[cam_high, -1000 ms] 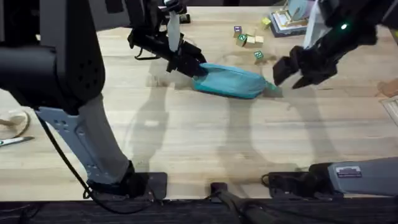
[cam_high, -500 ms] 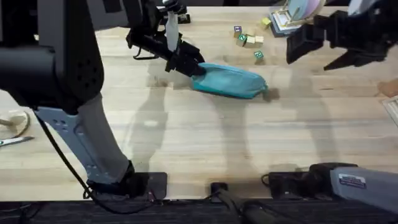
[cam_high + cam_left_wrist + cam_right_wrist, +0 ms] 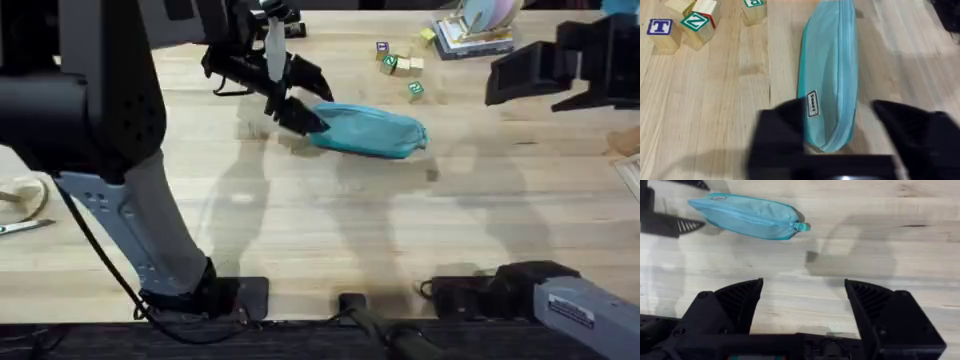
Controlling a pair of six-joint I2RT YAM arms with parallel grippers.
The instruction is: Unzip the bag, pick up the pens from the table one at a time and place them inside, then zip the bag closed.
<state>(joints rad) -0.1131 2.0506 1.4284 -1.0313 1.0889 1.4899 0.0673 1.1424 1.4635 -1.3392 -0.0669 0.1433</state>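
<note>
The teal bag (image 3: 368,130) lies on the table (image 3: 330,230) at the middle back, its zipper closed along the top (image 3: 842,60) and the pull at its right end (image 3: 802,226). My left gripper (image 3: 318,105) is open at the bag's left end, with a black finger on either side of it (image 3: 835,107). My right gripper (image 3: 530,95) hangs open, raised well to the right of the bag and holding nothing (image 3: 804,287). The pens are out of view.
Lettered wooden blocks (image 3: 400,62) (image 3: 690,22) lie just behind the bag. A stack of books (image 3: 470,35) sits at the back right. Scissors (image 3: 20,228) rest at the left edge. The front half of the table is bare wood.
My left gripper has opened and let go of the bag's left end. My right gripper has lifted away from the bag's zipper end, up and to the right.
</note>
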